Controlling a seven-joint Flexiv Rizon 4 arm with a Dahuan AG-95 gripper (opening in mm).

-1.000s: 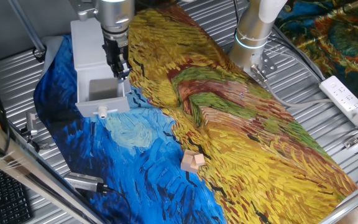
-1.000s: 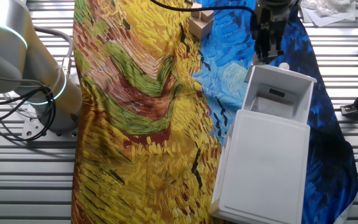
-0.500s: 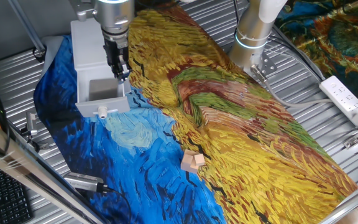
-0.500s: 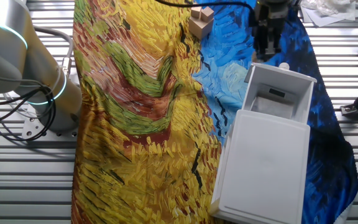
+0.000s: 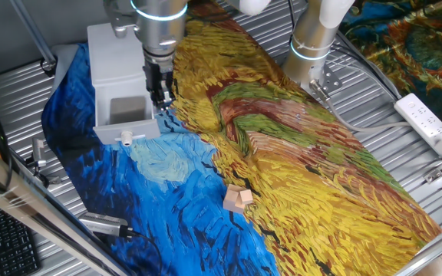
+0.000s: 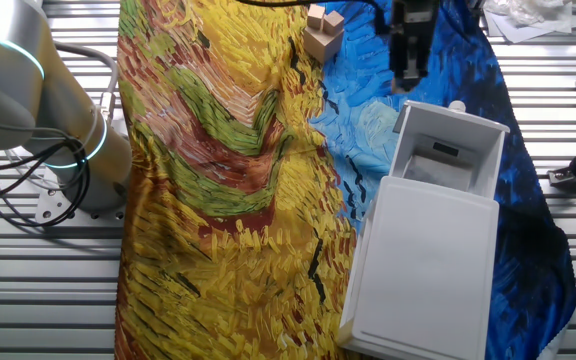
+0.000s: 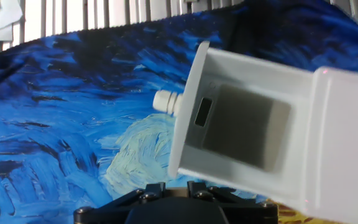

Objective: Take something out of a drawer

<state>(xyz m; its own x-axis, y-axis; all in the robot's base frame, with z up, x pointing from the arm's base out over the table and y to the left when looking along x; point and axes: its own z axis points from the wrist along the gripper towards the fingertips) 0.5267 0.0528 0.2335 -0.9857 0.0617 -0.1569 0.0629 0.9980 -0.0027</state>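
Hand view: pale grey plastic drawer (image 7: 241,124) pulled open, flat grey item (image 7: 238,127) inside. Gripper (image 5: 160,90) beside it, opening unclear, apparently empty. Next: moving away from the drawer.

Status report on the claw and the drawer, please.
Claw beside the open drawer, state unclear. Dark item inside drawer. Wooden blocks lie together on the cloth, nothing blocking.

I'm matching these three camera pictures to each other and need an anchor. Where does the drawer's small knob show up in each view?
One fixed view: the knob sits left of centre, on the open drawer's front, pointing at the camera.
The other fixed view: upper right, at the drawer's far end.
Hand view: left of centre, sticking out leftward.
Shared landmark: the blue swirl cloth under the knob.
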